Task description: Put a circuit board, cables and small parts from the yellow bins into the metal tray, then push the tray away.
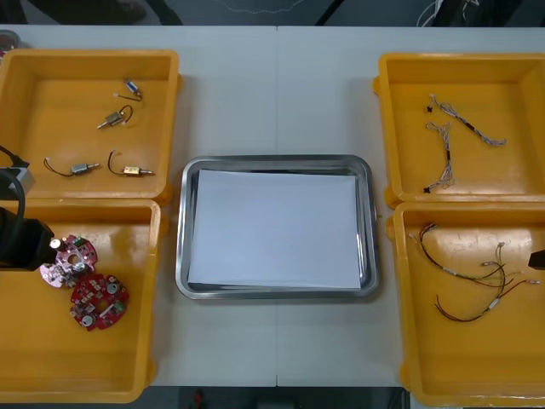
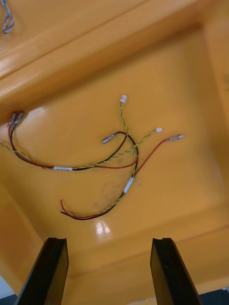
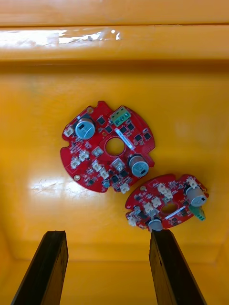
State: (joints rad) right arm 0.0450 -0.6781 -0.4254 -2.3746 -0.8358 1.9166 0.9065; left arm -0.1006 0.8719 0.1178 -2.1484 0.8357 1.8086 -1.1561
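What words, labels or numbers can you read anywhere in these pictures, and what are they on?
Nothing can be read.
On the farther circuit board, beyond the open left hand: a white strip label by its centre hole, too small to read.
On the nearer circuit board: a white strip, too small to read.
On the metal tray, yellow bins and cables: no writing.

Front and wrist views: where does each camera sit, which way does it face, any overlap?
Front view: above the arms, looking steeply down at the table, metal tray and four yellow bins; left arm at its left edge.
Left wrist view: on left wrist, facing two circuit boards in the near-left bin; left tool open.
Right wrist view: on right wrist, facing cables in the near-right bin; right tool open.
Shared: front and left wrist see the boards; front and right wrist, the cables.
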